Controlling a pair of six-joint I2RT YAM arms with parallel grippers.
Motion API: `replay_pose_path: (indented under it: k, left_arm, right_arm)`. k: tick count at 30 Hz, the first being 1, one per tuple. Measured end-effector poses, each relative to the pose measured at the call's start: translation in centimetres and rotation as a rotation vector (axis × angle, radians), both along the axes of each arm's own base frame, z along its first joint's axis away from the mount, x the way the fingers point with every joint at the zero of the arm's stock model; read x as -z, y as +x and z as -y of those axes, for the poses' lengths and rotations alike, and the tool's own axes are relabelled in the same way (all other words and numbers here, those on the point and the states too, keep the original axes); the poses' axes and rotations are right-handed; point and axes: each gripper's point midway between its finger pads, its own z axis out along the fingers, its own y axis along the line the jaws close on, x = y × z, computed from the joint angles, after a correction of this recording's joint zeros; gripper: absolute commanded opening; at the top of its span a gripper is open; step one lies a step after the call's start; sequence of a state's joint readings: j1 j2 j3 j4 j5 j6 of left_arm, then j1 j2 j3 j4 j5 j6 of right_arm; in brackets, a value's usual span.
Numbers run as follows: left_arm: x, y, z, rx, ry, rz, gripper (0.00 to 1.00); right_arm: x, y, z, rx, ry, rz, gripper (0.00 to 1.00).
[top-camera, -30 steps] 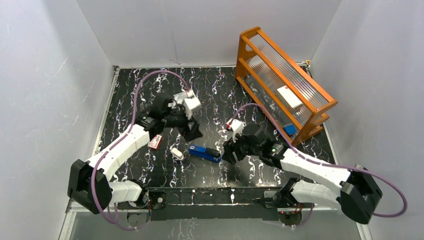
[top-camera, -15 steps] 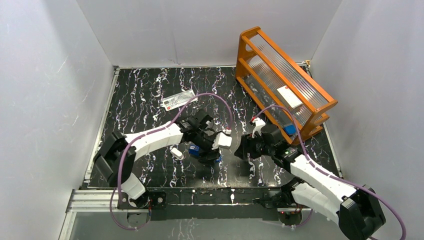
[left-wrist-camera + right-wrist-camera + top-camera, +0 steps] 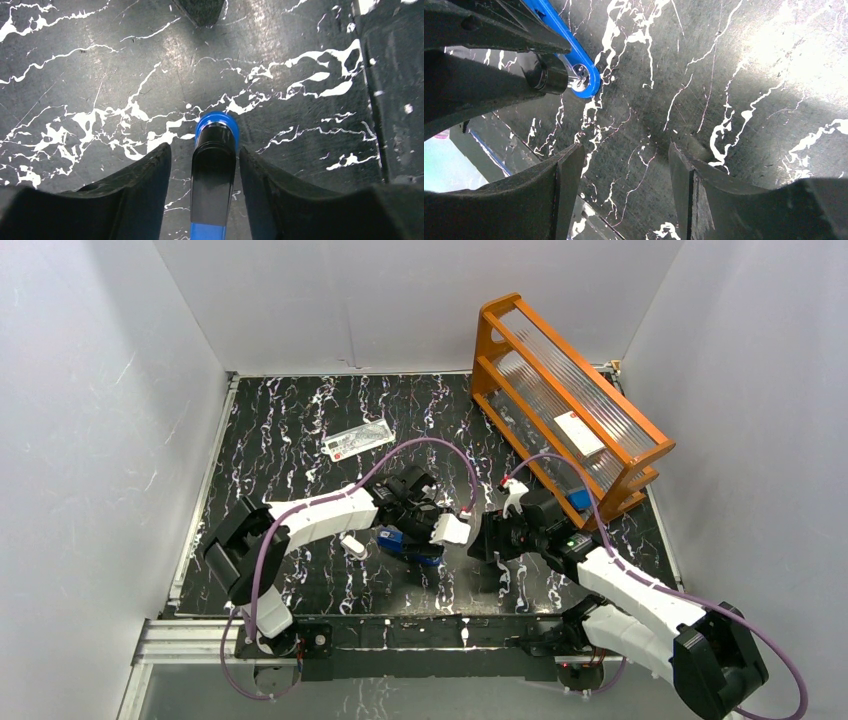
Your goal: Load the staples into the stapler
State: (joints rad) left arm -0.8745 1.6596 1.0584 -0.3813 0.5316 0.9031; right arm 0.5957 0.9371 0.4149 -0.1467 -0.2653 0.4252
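Stapler (image 3: 214,165) flat on worktop (image 3: 300,75), lying between left fingers (image 3: 150,180), which are spread, not clamping it. Right fingers (image 3: 566,185) parted, empty, stapler tip just beyond.

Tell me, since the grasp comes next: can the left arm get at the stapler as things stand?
Probably yes: the left gripper is open and straddles the stapler, and nothing else lies in the gap.
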Motion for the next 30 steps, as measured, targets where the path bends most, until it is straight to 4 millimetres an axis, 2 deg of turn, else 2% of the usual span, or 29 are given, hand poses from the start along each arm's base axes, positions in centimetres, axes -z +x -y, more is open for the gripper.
replay_pose_path:
  k: [3, 6, 7, 12, 16, 19, 23, 26, 30]
  left_arm:
    - [0.3, 0.1, -0.2, 0.001, 0.01, 0.009, 0.16]
    - [0.3, 0.1, -0.3, 0.004, 0.013, 0.013, 0.01]
    - [0.3, 0.1, -0.3, 0.004, 0.014, 0.01, 0.0]
    - [0.2, 0.0, -0.3, 0.005, 0.017, 0.001, 0.0]
    - [-0.1, 0.1, 0.0, -0.015, -0.003, -0.012, 0.0]
    - [-1.3, 0.4, 0.7, -0.039, -0.067, -0.005, 0.0]
    - [-3.2, 0.6, 1.4, -0.057, -0.155, 0.012, 0.0]
    - [-4.2, 0.9, 1.8, -0.066, -0.2, 0.02, 0.0]
    - [-4.9, 1.1, 2.1, -0.08, -0.246, 0.01, 0.0]
  right_arm:
    - [0.0, -0.1, -0.1, -0.005, 0.005, -0.003, 0.71]
    - [-0.1, -0.1, -0.4, -0.014, 0.017, -0.008, 0.69]
    - [0.0, -0.1, -0.5, -0.017, 0.02, -0.012, 0.68]
    - [0.4, -0.3, -0.9, -0.022, 0.032, -0.05, 0.66]
    - [1.1, -0.5, -1.1, 0.005, 0.032, -0.109, 0.6]
    - [2.0, -0.9, -1.4, 0.024, 0.037, -0.189, 0.55]
    - [2.6, -1.3, -2.2, 0.035, 0.068, -0.276, 0.53]
    - [2.1, -1.1, -3.0, 0.041, 0.109, -0.297, 0.53]
    - [0.3, 0.0, -4.3, 0.042, 0.183, -0.278, 0.51]
